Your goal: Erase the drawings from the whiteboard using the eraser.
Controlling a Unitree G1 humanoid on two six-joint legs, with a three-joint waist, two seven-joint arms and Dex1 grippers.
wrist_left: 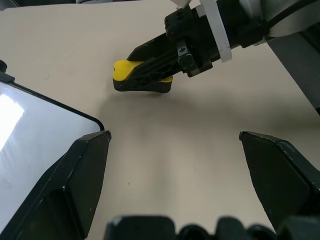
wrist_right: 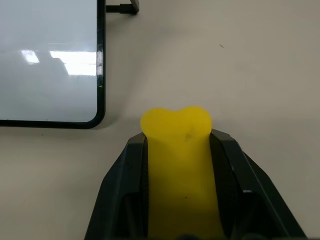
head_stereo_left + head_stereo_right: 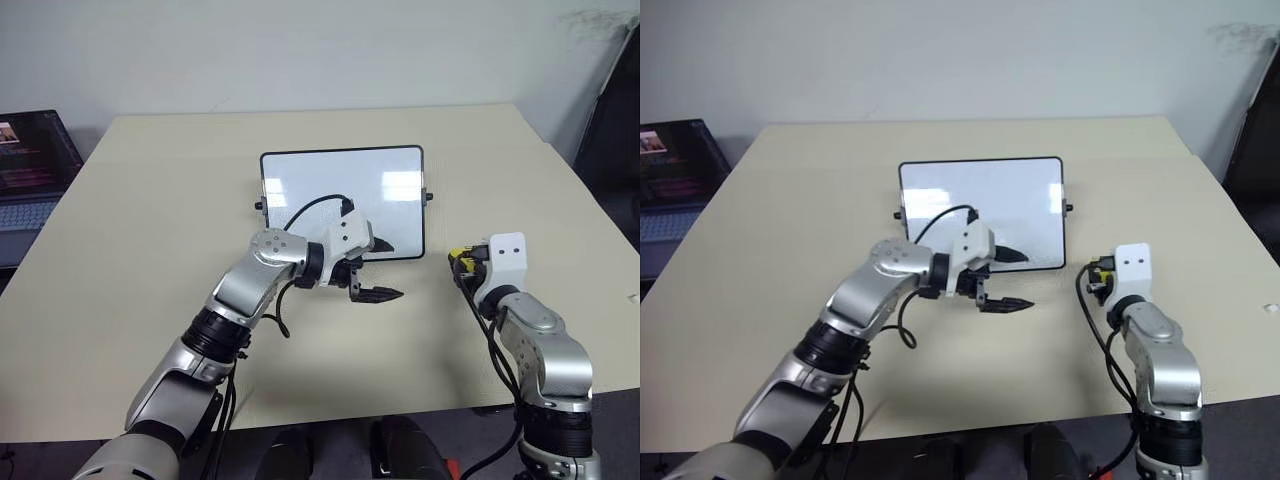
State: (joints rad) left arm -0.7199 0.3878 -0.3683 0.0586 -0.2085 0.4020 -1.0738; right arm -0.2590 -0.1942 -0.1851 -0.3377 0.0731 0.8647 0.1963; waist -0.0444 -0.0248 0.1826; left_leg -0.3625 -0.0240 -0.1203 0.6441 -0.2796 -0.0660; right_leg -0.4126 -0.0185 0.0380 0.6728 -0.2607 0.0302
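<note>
My beige tabletop (image 3: pixel 150 220) carries the whiteboard (image 3: pixel 330 185), a glossy white board in a thin black frame propped up near the middle, with bare tabletop all round it and a dark laptop (image 3: pixel 30 170) just off the tabletop's edge, well apart from the whiteboard.

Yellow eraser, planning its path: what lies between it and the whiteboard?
Only bare beige tabletop, in the right wrist view, between the yellow eraser block and black-framed whiteboard.
</note>
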